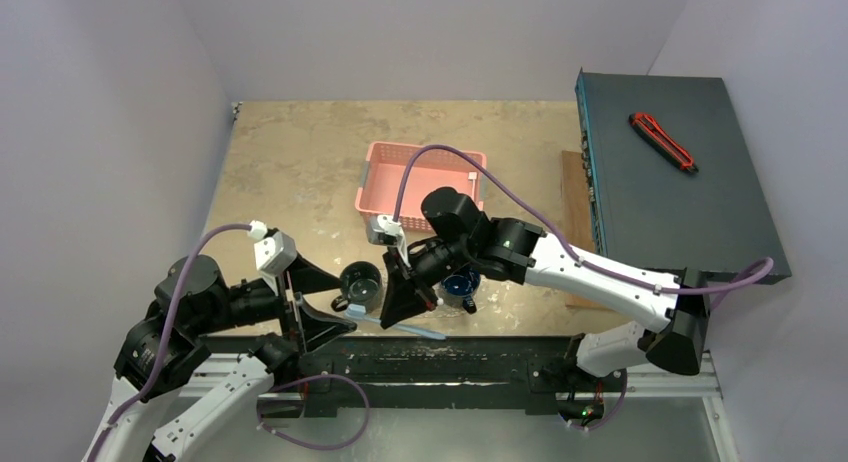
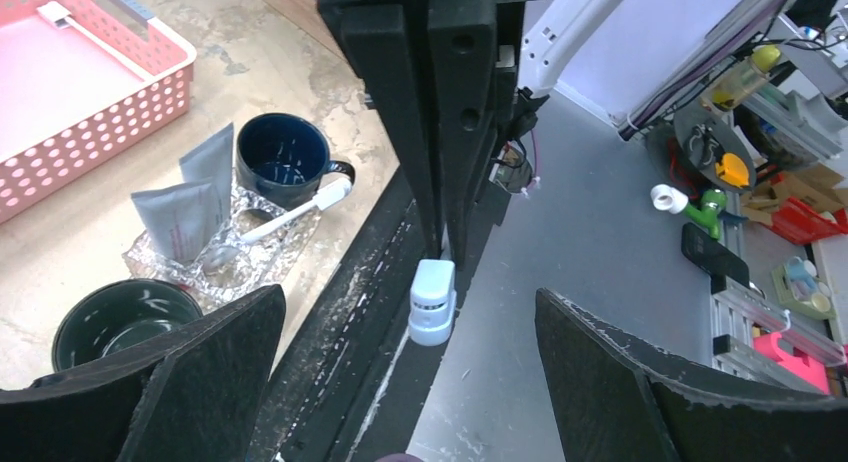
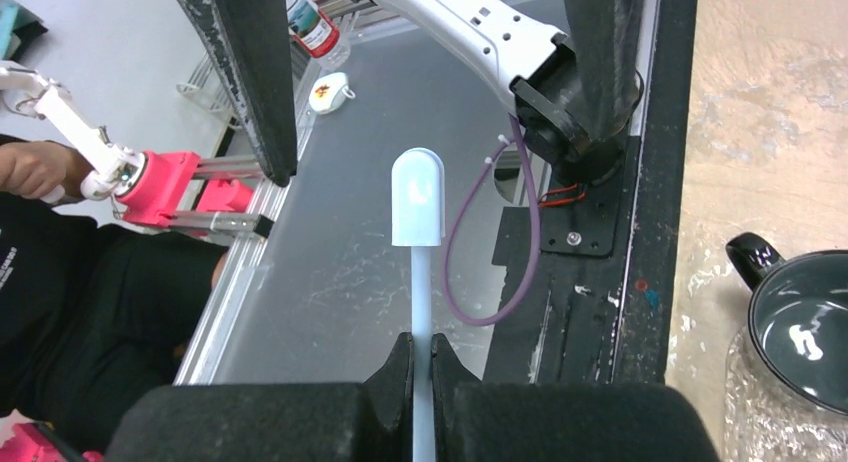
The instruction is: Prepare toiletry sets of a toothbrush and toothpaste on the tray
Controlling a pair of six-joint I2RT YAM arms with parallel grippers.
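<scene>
**Bringing the held toothbrush over to the tray**

The capped toothbrush is up in the air, its thin handle pinched between the pressed-together fingers of the right gripper. Its head points left, toward the open left gripper, and it is not yet over the tray.

The tray sits between the blue mug and the dark mug. It already carries two silver tubes and another toothbrush, which lies slanted with its head toward the blue mug.

To my eye, the held brush is already roughly level and needs passing to the left gripper. It should then come down low in the free strip beside a tube, because a drop from height could bounce it off the shallow plastic. The mugs crowd both ends, so a straight descent between them looks safest.

The left gripper hangs spread wide and empty just beside the dark mug, and is about to close on the brush's head end and take it over.
</scene>
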